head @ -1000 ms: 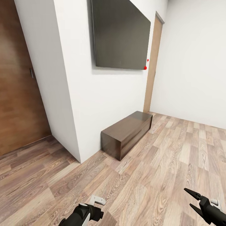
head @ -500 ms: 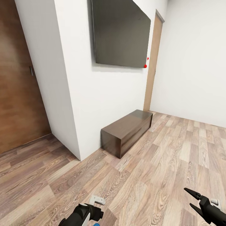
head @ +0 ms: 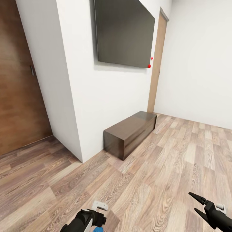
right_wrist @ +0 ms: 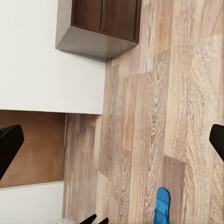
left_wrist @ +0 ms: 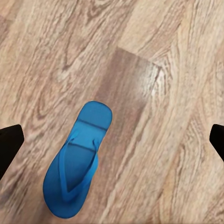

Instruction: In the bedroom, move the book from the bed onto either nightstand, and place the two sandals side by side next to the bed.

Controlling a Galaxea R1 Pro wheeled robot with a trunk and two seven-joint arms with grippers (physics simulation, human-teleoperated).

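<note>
At the lower left of the head view, the left pincer [head: 96, 222] hangs over the wood-plank floor [head: 154, 180], fingers spread apart, one blue sandal [left_wrist: 77, 161] lying flat between them below. At lower right the right pincer [head: 197, 204] is likewise apart. Beyond, a low dark cabinet [head: 130, 133] stands against the white wall under a dark screen [head: 124, 32].

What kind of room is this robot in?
Probably a room in a home: a wood-plank floor, a dark screen mounted on a white wall above a low dark cabinet, and a blue flip-flop on the floor.
</note>
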